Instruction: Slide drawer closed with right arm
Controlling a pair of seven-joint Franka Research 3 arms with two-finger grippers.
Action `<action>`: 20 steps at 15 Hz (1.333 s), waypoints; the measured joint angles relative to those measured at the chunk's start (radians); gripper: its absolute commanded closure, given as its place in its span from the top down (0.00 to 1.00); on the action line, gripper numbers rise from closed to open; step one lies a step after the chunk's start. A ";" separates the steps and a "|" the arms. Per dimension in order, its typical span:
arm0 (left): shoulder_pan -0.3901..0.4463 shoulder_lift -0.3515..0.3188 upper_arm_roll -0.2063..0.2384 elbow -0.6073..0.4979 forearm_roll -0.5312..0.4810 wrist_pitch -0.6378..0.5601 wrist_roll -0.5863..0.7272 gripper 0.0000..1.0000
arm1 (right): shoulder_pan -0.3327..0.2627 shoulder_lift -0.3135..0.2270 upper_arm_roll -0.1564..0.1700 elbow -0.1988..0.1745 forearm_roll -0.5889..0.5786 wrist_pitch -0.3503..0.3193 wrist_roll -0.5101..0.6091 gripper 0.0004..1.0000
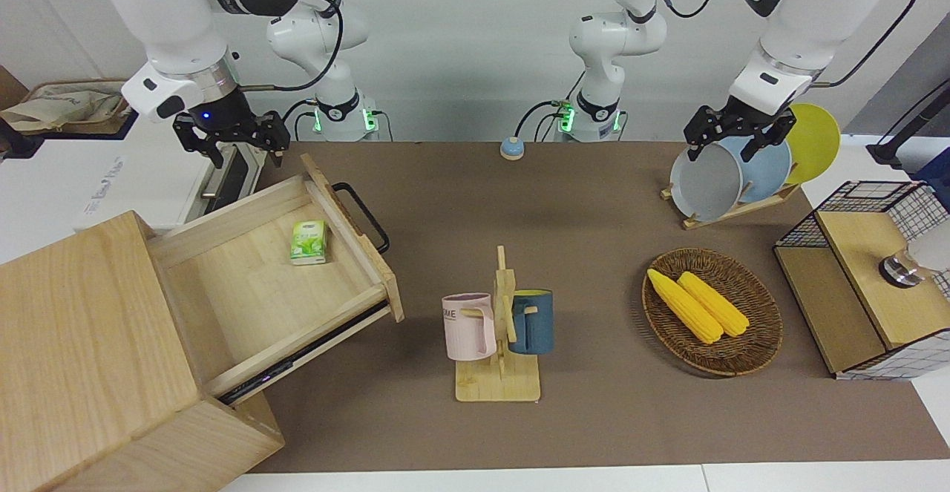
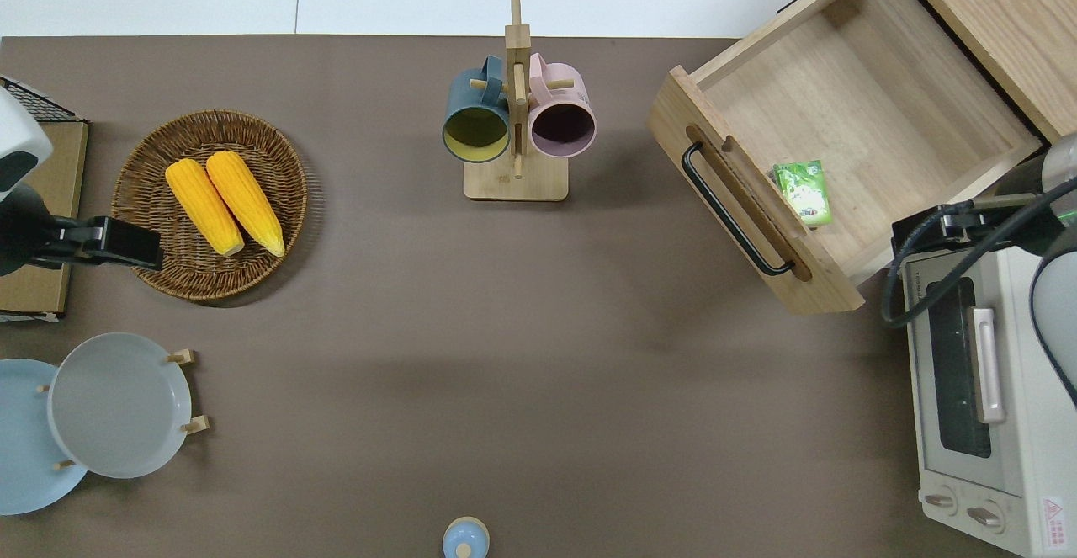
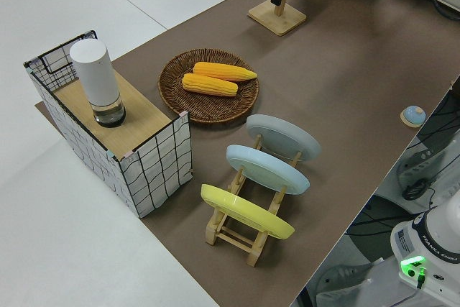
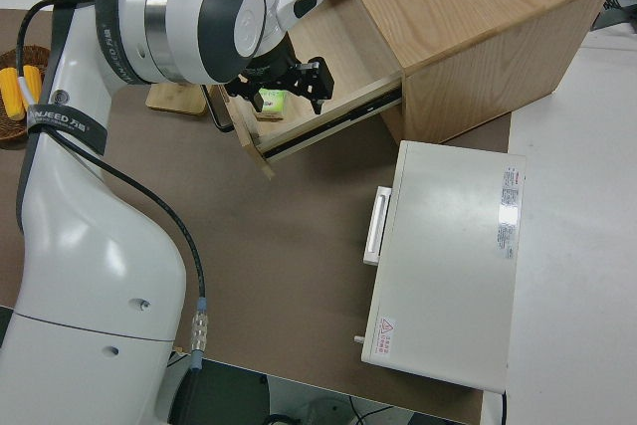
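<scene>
Front view: the wide pale-wood drawer with a black loop handle (image 1: 278,269) stands pulled out of its large pale-wood cabinet (image 1: 89,351) at the right arm's end of the table, holding one small green packet (image 1: 308,243). The right gripper (image 1: 236,139) hangs with jaws spread, empty; the left arm is parked – its jaws are spread too.

Overhead view: two mugs on one wooden rack (image 2: 515,103), two yellow corn cobs (image 2: 223,203) in one wicker basket (image 2: 143,171).

Left side view: three plates in one rack (image 3: 248,224).

Right side view: the oven's writing (image 4: 508,208) is unreadable.

Bare table (image 2: 522,356) lies open in front of the drawer (image 2: 749,204) front, with the mug rack (image 2: 515,120) standing off beside it and the oven (image 2: 984,406) flanking it nearer the robots.
</scene>
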 measured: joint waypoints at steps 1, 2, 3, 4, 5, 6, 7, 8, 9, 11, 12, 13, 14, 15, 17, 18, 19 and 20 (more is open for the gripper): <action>0.000 0.000 0.000 0.000 0.000 0.000 0.000 0.99 | 0.000 0.000 0.000 0.002 0.000 0.000 0.000 0.98; 0.000 0.000 0.000 0.000 0.000 0.000 0.000 0.99 | 0.000 0.000 0.000 0.002 0.000 0.000 0.000 0.98; 0.000 0.000 0.000 0.000 0.000 0.000 0.000 0.99 | 0.000 0.000 0.000 0.002 0.000 0.000 0.000 0.98; 0.000 0.000 0.000 0.000 0.000 0.000 0.000 0.99 | 0.000 0.000 0.000 0.002 0.000 0.000 0.000 0.98; 0.000 0.000 0.000 0.000 0.000 0.000 0.000 0.99 | 0.000 0.000 0.000 0.002 0.000 0.000 0.000 0.98; 0.000 0.000 0.000 0.000 0.000 0.000 0.000 0.99 | 0.000 0.000 0.000 0.002 0.000 0.000 0.000 0.98; 0.000 0.000 0.000 0.000 0.000 0.000 0.000 0.99 | 0.000 0.000 0.000 0.002 0.000 0.000 0.000 0.98; 0.000 0.000 0.000 0.000 0.000 0.000 0.000 0.99 | 0.000 0.000 0.000 0.002 0.000 0.000 0.000 0.98; 0.000 0.000 0.000 0.000 0.000 0.000 0.000 0.99 | 0.000 0.000 0.000 0.003 0.000 0.000 0.000 0.98; 0.000 0.000 0.000 0.000 0.000 0.000 0.000 0.99 | 0.000 0.000 0.001 0.003 0.000 0.000 0.000 0.98; 0.000 0.000 0.000 0.000 0.000 0.000 0.000 0.99 | 0.000 0.000 0.002 0.004 0.000 0.000 0.000 0.96; 0.000 0.000 0.000 0.000 0.000 0.000 0.000 0.99 | 0.000 0.000 0.004 0.004 0.000 0.000 0.000 0.76; 0.000 0.000 0.000 0.000 0.000 0.000 0.000 0.99 | 0.000 0.000 0.005 0.004 0.000 0.000 0.000 0.48; 0.000 0.000 0.000 0.000 0.000 0.000 0.000 0.99 | 0.000 0.000 0.005 0.004 0.000 0.000 0.000 0.29; 0.000 0.000 0.000 0.000 0.000 0.000 0.000 0.99 | 0.000 0.000 0.005 0.004 0.000 0.000 0.000 0.00; 0.000 0.000 0.000 0.000 0.000 0.000 0.000 0.99 | 0.000 0.000 0.005 0.004 0.000 0.000 0.000 0.00; 0.000 0.000 0.000 0.000 0.000 0.000 0.000 0.99 | 0.000 0.000 0.005 0.004 0.000 0.000 0.000 0.00; 0.000 0.000 0.000 0.000 0.000 0.000 0.000 0.99 | 0.000 0.000 0.005 0.004 0.000 0.000 0.000 0.00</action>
